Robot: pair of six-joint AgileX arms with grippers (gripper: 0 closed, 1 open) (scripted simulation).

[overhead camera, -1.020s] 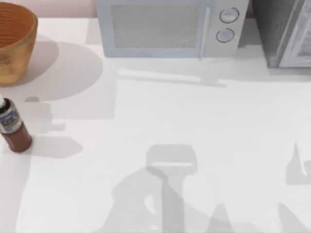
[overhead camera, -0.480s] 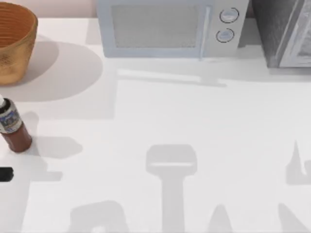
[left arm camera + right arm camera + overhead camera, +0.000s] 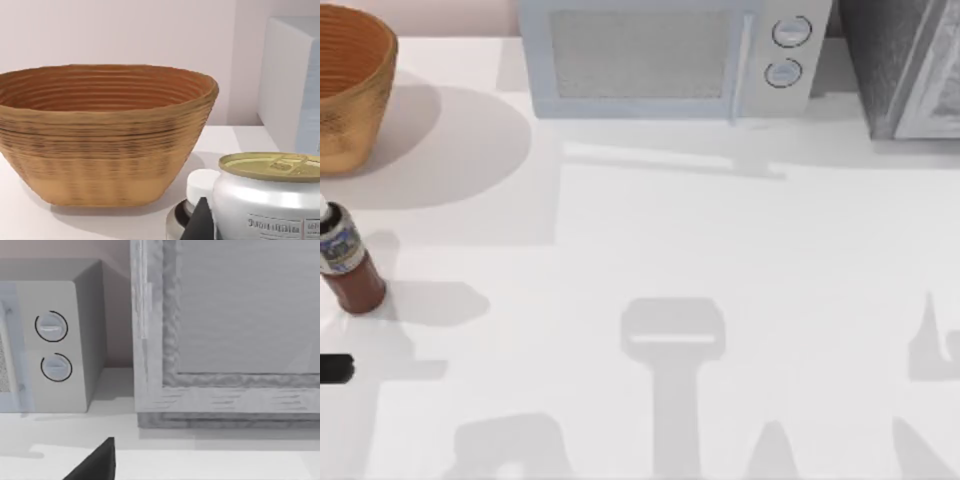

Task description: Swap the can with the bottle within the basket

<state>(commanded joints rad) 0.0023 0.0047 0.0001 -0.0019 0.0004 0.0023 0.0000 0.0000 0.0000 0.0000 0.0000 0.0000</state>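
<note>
Half done, I think: my left gripper (image 3: 200,225) has the can (image 3: 270,200) close up, but I cannot tell if it is gripped. Bottle (image 3: 345,262) stands outside the basket (image 3: 350,85), waiting.

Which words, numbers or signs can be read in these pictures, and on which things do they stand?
None can be read for certain.
Can, left wrist view: a dark printed line on the white side, too blurred to read.
Bottle, top view: a blue-and-white label, its print too small to read.
Microwave: two round knobs, a dark curved line around each.
Basket: no text.
</note>
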